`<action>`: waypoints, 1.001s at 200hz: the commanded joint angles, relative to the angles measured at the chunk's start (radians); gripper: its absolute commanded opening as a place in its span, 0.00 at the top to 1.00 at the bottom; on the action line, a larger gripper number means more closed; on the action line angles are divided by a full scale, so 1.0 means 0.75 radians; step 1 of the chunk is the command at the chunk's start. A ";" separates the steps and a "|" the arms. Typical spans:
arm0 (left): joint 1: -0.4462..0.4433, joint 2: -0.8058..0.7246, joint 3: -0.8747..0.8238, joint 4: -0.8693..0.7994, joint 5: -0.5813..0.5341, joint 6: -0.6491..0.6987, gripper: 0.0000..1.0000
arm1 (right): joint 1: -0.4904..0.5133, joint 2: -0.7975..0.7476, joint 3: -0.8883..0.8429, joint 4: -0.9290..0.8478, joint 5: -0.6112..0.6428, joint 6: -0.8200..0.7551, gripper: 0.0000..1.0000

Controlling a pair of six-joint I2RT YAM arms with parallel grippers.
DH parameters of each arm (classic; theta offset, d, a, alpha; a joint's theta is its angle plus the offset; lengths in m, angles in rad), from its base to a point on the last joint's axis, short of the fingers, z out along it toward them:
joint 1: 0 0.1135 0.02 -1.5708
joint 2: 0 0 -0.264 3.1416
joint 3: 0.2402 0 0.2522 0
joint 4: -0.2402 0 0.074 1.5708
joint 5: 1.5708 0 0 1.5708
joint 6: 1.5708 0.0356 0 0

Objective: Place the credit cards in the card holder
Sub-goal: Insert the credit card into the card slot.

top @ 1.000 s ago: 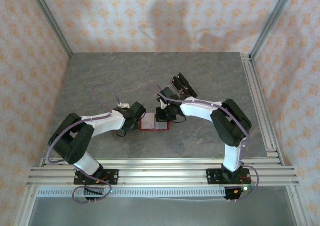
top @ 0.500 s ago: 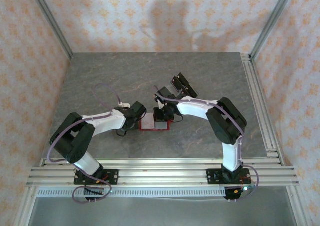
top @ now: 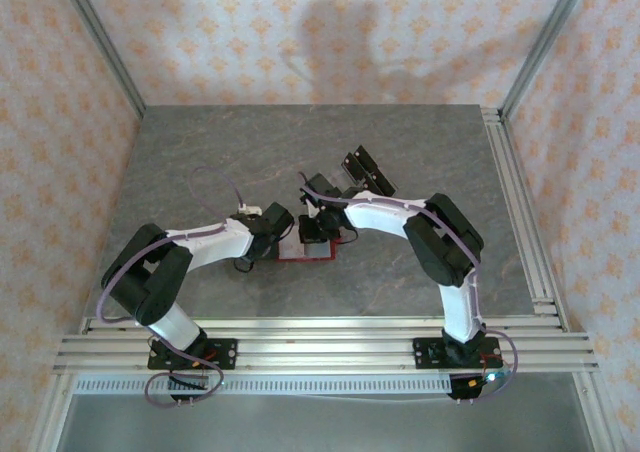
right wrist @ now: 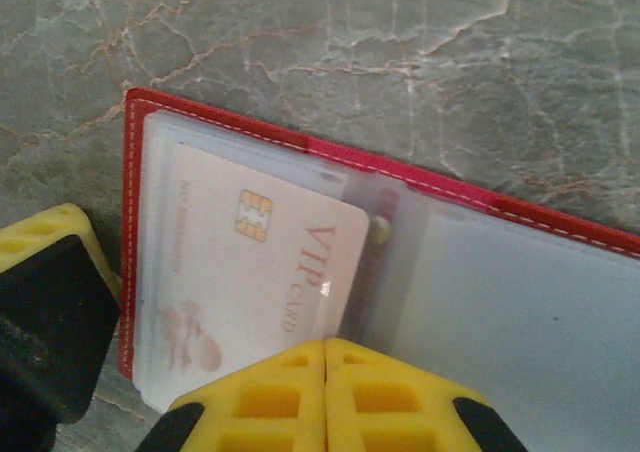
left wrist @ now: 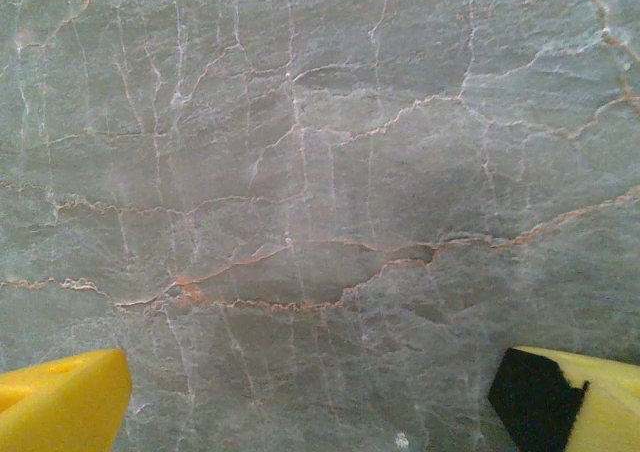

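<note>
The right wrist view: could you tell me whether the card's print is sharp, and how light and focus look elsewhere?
Right wrist view: the credit card is sharp, its VIP lettering and chip legible, with a mild sheen on the clear pockets of the card holder. Left wrist view: even light, the veins of the table slightly soft. Top external view: soft broad shadows on the back wall.

In the right wrist view the card holder (right wrist: 470, 282) runs off the right and bottom edges, and the closed right gripper (right wrist: 325, 350) hides the near end of the credit card (right wrist: 250, 262). Its small print is blurred, perhaps a number. From above, both wrists cover only part of the holder.
</note>
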 commanded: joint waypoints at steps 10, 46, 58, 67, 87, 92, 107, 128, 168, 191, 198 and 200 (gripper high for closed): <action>0.010 0.099 -0.024 0.137 0.097 0.011 0.00 | 0.025 0.057 0.072 -0.040 -0.016 -0.019 0.93; 0.008 0.103 -0.025 0.149 0.107 0.011 0.00 | 0.035 0.077 0.091 -0.020 -0.050 0.006 0.93; 0.007 0.102 -0.027 0.148 0.106 0.009 0.00 | 0.035 0.059 0.080 -0.010 -0.039 0.012 0.93; 0.008 0.100 -0.027 0.147 0.107 0.009 0.00 | 0.033 0.037 0.071 -0.010 -0.021 0.012 0.93; 0.008 0.100 -0.031 0.150 0.106 0.009 0.00 | 0.027 -0.039 0.038 -0.004 0.016 0.018 0.93; 0.006 0.100 -0.032 0.150 0.105 0.009 0.00 | 0.023 -0.059 0.030 -0.004 0.026 0.019 0.92; 0.009 0.102 -0.032 0.149 0.107 0.009 0.00 | 0.011 -0.110 0.011 -0.008 0.058 0.024 0.91; 0.007 0.102 -0.035 0.150 0.107 0.011 0.00 | -0.009 -0.137 0.001 -0.033 0.091 0.014 0.90; 0.010 0.102 -0.034 0.150 0.104 0.013 0.00 | -0.019 -0.095 0.002 -0.050 0.087 0.001 0.91; 0.007 0.104 -0.033 0.150 0.105 0.013 0.00 | -0.020 -0.065 -0.013 -0.029 0.076 0.007 0.92; 0.006 0.103 -0.033 0.150 0.105 0.013 0.00 | -0.019 -0.054 -0.016 -0.023 0.070 0.009 0.93; 0.006 0.104 -0.033 0.150 0.105 0.013 0.00 | -0.020 -0.052 -0.016 -0.021 0.070 0.010 0.93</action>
